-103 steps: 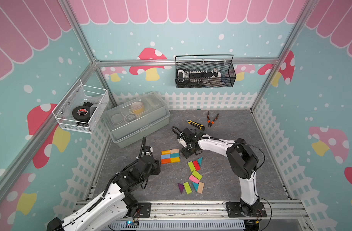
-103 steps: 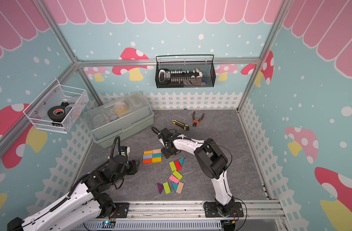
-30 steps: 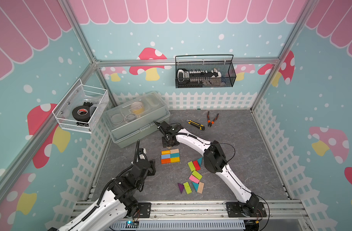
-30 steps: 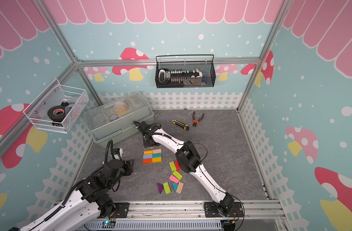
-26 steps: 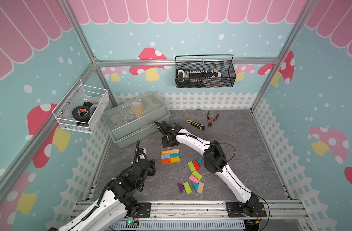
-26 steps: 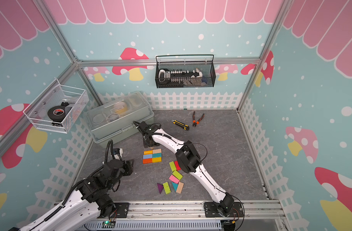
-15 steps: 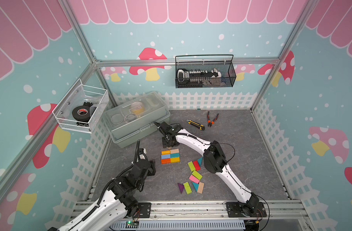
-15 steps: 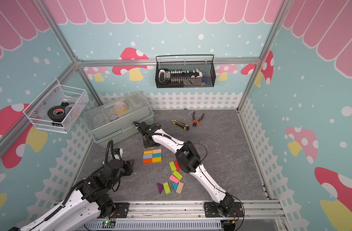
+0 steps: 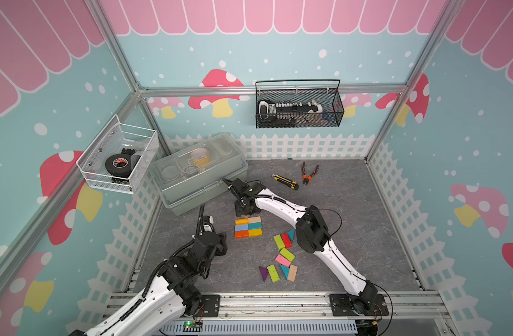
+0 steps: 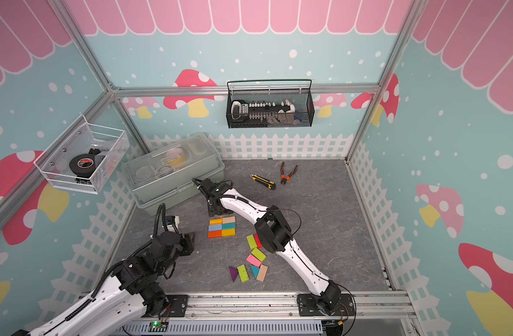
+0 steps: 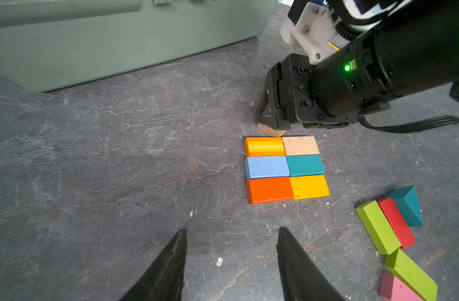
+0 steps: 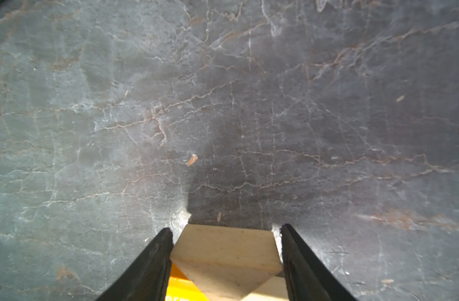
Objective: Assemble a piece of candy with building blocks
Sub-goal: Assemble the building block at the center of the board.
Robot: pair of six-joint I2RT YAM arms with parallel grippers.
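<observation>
Tan wedge (image 12: pixel 228 250) inside right gripper (image 12: pixel 225 228), grip unclear; six flat blocks (image 11: pixel 285 169) adjoining; left gripper (image 11: pixel 232 229) spread.

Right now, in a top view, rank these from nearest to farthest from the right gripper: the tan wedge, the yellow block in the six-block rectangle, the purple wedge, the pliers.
1. tan wedge: between the right gripper fingers, at the rectangle's far edge.
2. yellow block: rectangle's near corner.
3. pliers and purple wedge: too close to call; pliers lie by the back fence, the wedge sits in the front cluster.

Orange block (image 11: pixel 264 146) with white lettering, teal block (image 11: pixel 305 165), veined grey tabletop (image 11: pixel 119 156)
</observation>
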